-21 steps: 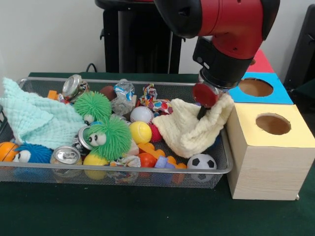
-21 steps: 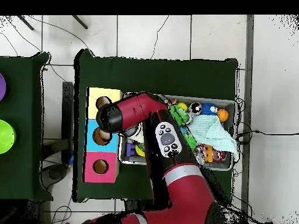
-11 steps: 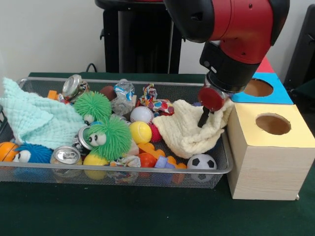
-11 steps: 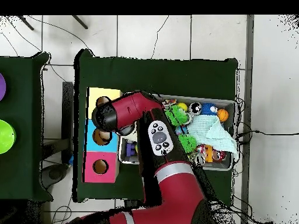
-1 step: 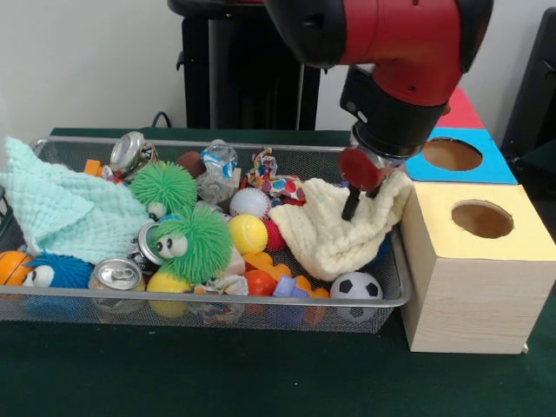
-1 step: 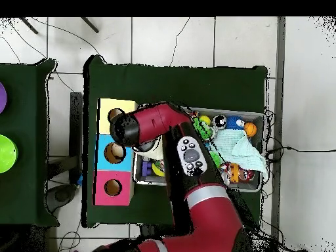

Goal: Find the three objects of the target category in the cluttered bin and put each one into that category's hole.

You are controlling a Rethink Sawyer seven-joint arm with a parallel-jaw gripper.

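Your gripper (image 5: 352, 207) is open at the upper edge of the yellow cloth (image 5: 334, 230), which lies at the bin's (image 5: 395, 300) end nearest the boxes, so the yellow hole (image 5: 482, 219) lies just beside it, across the bin wall.

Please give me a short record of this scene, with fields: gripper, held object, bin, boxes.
gripper: gripper low over the bin's end nearest the boxes, one dark finger visible against the cloth
held object: none; cream cloth bunched up at the open gripper
bin: wire mesh bin, cluttered with balls, cans, fuzzy toys
boxes: yellow-topped box beside the bin; hole empty
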